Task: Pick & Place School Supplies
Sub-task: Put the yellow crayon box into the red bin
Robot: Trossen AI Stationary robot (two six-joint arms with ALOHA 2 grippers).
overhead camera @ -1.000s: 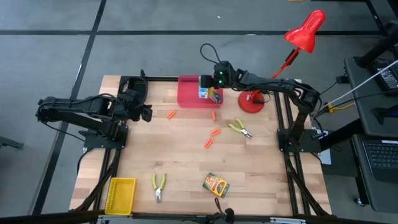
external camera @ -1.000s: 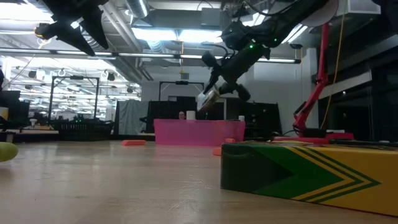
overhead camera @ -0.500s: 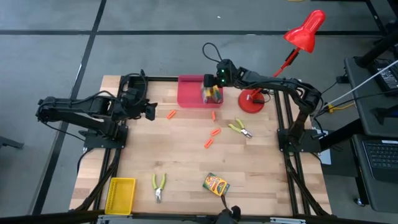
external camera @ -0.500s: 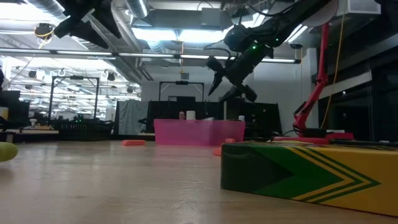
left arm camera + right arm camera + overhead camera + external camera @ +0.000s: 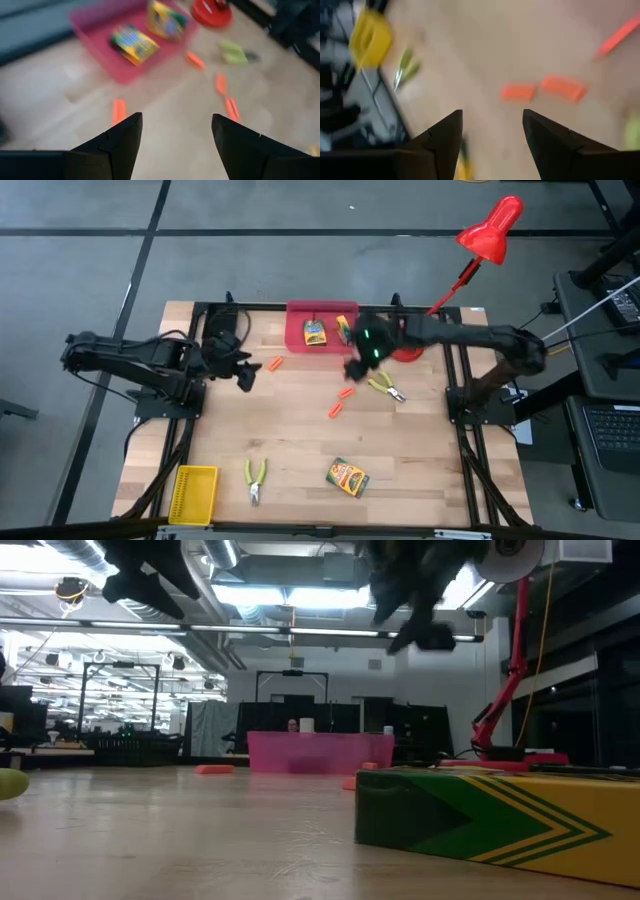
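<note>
Two yellow-and-green crayon boxes point(image 5: 314, 332) point(image 5: 345, 328) lie in the pink tray point(image 5: 300, 340); the left wrist view shows them too point(image 5: 134, 45) point(image 5: 165, 20). A third crayon box point(image 5: 347, 477) lies flat near the table's near edge and fills the low view point(image 5: 490, 815). Orange sticks lie on the wood point(image 5: 276, 364) point(image 5: 347, 392) point(image 5: 335, 410). My right gripper point(image 5: 355, 367) point(image 5: 492, 112) hovers open just near of the tray, above two sticks point(image 5: 518, 91) point(image 5: 565, 87). My left gripper point(image 5: 245, 375) point(image 5: 175, 117) is open, left of the stick point(image 5: 119, 110).
Green-handled pliers lie right of the sticks point(image 5: 385, 387) and near the front edge point(image 5: 255, 480). A yellow tray point(image 5: 193, 492) sits at the near left corner. A red lamp's base point(image 5: 405, 345) stands right of the pink tray, its shade point(image 5: 492, 230) beyond the table.
My right gripper held a crayon box over the pink tray, opened and let it go; the box now lies in the tray. The gripper then swung away from the tray toward the near edge, over the orange sticks. My left gripper moved a little toward the right.
</note>
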